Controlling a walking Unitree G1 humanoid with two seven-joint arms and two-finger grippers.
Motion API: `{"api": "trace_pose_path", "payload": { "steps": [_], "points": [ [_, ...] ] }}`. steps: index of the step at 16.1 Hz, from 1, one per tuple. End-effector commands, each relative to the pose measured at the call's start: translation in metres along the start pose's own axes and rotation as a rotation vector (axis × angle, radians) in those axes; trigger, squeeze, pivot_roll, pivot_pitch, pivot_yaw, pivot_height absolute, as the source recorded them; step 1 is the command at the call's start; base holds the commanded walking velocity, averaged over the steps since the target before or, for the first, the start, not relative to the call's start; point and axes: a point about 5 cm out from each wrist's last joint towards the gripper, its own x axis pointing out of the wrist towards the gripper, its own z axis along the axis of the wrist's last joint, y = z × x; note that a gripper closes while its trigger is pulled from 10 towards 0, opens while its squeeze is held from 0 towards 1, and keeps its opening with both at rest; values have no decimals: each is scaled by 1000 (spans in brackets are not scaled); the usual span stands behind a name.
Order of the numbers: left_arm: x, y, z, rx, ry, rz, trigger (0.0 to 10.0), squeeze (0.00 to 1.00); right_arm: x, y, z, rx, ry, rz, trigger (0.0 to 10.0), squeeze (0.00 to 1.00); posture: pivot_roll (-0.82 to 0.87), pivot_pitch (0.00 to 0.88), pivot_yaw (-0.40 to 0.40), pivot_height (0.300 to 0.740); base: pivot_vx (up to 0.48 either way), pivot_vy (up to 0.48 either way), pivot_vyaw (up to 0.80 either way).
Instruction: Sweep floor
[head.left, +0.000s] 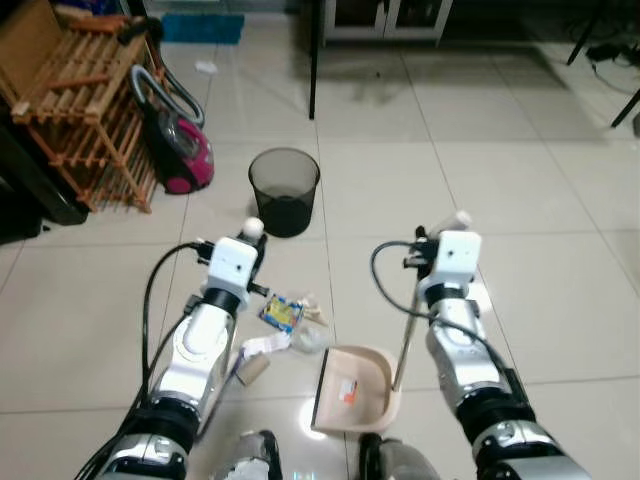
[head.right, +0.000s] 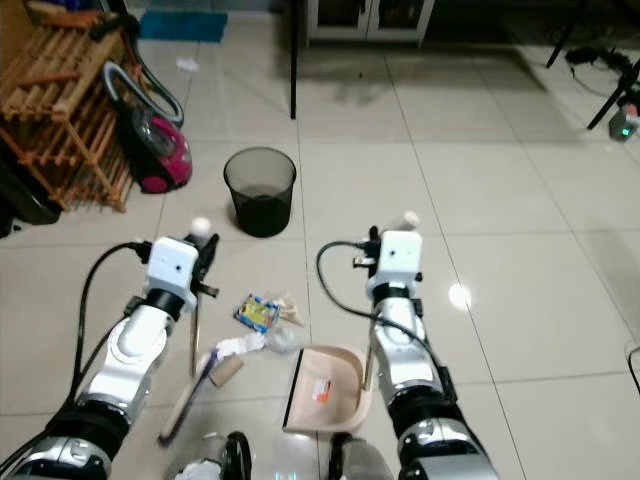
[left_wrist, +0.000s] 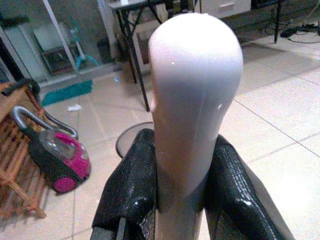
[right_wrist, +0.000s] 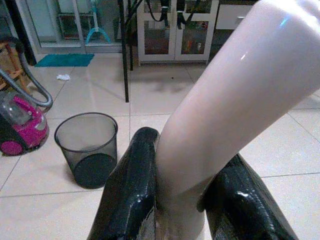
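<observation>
My left gripper pinched the broom handle just below its rounded tip; my right gripper clamped the dustpan handle likewise. Both looked light, stiff and slick, so I judged a firm grip near the tops best. Litter lay beneath the fingers.
</observation>
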Motion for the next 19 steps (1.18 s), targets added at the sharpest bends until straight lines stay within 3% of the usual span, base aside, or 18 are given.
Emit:
{"api": "trace_pose_path", "payload": {
  "steps": [1,6,15,19],
  "points": [
    [-1,-4,-1,-10,-7,-4,10000,0,-6,4,-5,-23,-3,8,10000,0,-61,271,-21,740,0,0,0],
    [8,-18,7,-116,-48,-53,10000,0,-12,13,-12,-27,15,12,10000,0,-77,285,-27,740,0,0,0],
    [16,-82,42,-230,-188,-414,10000,0,-14,10,-17,-11,47,-8,10000,0,-82,279,-19,740,0,0,0],
    [21,-93,62,-280,-261,-476,10000,0,-12,9,-16,-4,48,-10,10000,0,-90,260,-17,740,0,0,0]
  ]
}}
